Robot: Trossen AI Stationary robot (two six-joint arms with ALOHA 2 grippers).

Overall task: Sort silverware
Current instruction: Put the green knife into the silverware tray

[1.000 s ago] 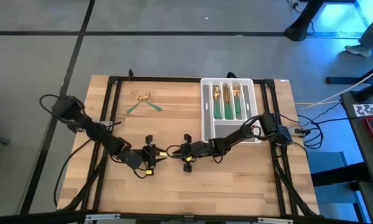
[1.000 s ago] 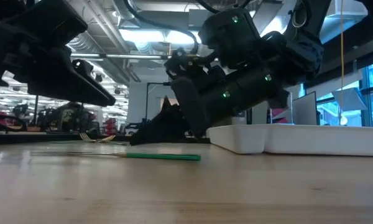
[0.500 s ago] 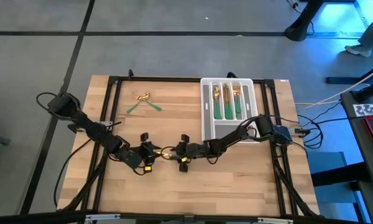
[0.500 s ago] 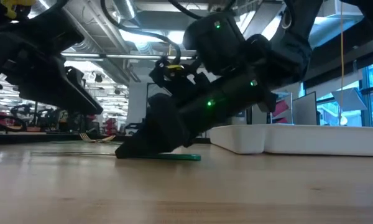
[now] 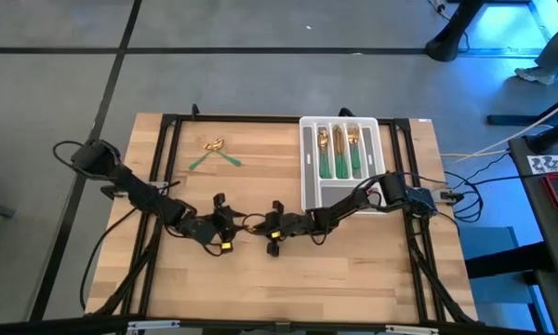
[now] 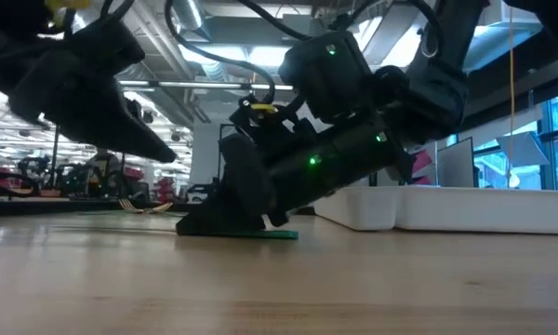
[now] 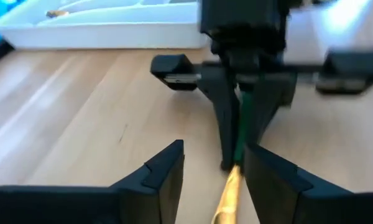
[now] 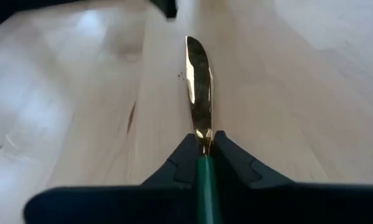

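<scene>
Fingers of the right gripper (image 8: 202, 155) now pinch shut on the knife (image 8: 199, 93) lying mid-table; half a second ago they were already shut. Left gripper (image 7: 211, 171) holds its fingers apart well above the blade. Pickup can start; tray (image 5: 309, 167) next.

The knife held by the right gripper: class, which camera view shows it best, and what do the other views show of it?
The right wrist view: the knife runs out from the right gripper, shut on its green handle. The left wrist view shows handle and some gold. The low view shows only a green strip. In the high view it is barely visible.
</scene>
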